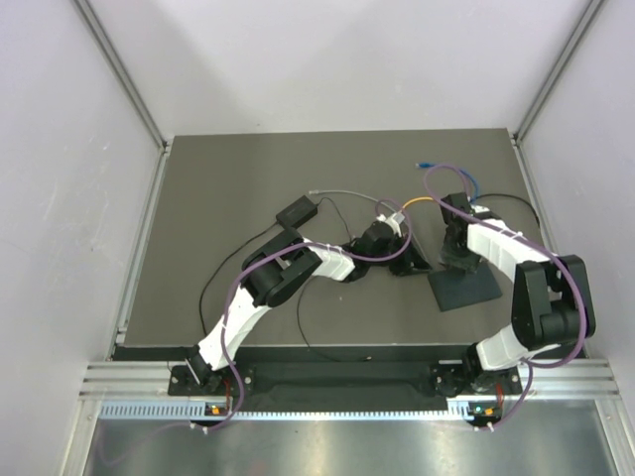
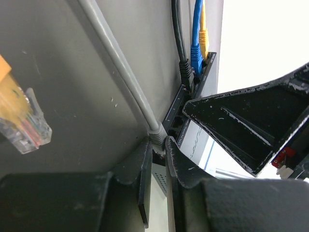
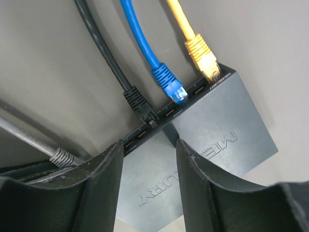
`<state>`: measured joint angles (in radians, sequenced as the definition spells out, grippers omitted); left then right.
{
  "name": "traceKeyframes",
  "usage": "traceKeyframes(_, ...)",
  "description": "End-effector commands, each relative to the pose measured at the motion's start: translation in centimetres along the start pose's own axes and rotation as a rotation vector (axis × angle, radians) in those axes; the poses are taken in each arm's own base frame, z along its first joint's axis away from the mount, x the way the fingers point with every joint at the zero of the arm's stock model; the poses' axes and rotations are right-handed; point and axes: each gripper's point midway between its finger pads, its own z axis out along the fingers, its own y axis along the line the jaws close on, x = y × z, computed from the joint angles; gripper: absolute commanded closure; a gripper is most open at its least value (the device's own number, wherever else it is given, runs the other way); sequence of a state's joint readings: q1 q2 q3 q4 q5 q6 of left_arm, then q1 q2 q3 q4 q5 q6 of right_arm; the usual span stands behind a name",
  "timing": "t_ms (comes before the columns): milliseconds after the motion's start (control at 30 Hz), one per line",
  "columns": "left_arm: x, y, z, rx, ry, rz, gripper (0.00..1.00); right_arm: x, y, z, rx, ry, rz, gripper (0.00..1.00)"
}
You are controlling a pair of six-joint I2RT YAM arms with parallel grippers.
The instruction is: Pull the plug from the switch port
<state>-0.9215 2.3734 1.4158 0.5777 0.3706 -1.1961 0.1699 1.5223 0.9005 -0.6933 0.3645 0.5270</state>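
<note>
The switch (image 1: 474,289) is a flat black box with its port row (image 3: 166,113) facing the far side. Black (image 3: 137,104), blue (image 3: 169,83) and yellow (image 3: 203,55) plugs sit in ports. A grey plug (image 2: 157,134) on a grey cable lies at the near end of the row (image 2: 179,113); my fingers hide whether it is seated. My left gripper (image 2: 159,142) is shut on this plug and shows in the top view (image 1: 404,260). My right gripper (image 3: 148,145) is open over the switch's top, also in the top view (image 1: 454,260).
A loose clear plug on a yellow cable (image 2: 26,128) lies left of the left gripper. A small black block with a thin cord (image 1: 298,209) sits at mid-table. Cables run from the switch toward the back, where a loose blue end (image 1: 425,162) lies.
</note>
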Motion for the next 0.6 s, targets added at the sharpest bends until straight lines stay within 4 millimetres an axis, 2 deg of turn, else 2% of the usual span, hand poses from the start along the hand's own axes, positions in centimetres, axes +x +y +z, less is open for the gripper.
traceKeyframes(0, -4.6, 0.3, -0.7, -0.051, -0.108, 0.01, 1.0, 3.0, 0.1, 1.6, -0.024, 0.07, -0.069, 0.55)
traceKeyframes(67, -5.8, 0.5, -1.1, -0.068, -0.141, 0.045, 1.0, 3.4, 0.0, 1.8, -0.026, 0.076, -0.085, 0.55)
traceKeyframes(167, -6.6, 0.4, -1.4, -0.076, -0.161, 0.042, 1.0, 3.6, 0.3, 1.8, -0.046, 0.082, -0.092, 0.55)
traceKeyframes(267, -6.1, 1.3, -1.1, -0.055, -0.147, -0.043, 1.0, 3.6, 0.4, 1.8, -0.047, 0.092, -0.093, 0.55)
traceKeyframes(300, -5.6, 2.3, -1.4, -0.079, -0.148, -0.083, 1.0, 3.6, 0.4, 1.7, -0.044, 0.095, -0.094, 0.55)
traceKeyframes(367, -6.0, 2.1, -1.7, -0.037, -0.152, -0.187, 1.0, 3.8, 0.4, 1.8, -0.044, 0.105, -0.099, 0.55)
traceKeyframes(400, -6.2, 1.7, -1.7, -0.034, -0.16, -0.195, 1.0, 3.8, 0.5, 1.9, -0.048, 0.104, -0.096, 0.55)
traceKeyframes(433, -5.9, 2.6, -1.7, -0.086, -0.145, -0.21, 1.0, 3.9, 0.5, 1.9, -0.05, 0.106, -0.098, 0.55)
traceKeyframes(500, -6.2, 1.7, -1.8, -0.092, -0.152, -0.167, 1.0, 4.3, 0.5, 2.1, -0.051, 0.119, -0.098, 0.55)
traceKeyframes(567, -6.4, 1.8, -2.0, -0.129, -0.173, -0.123, 1.0, 4.6, 0.6, 2.3, -0.052, 0.135, -0.102, 0.55)
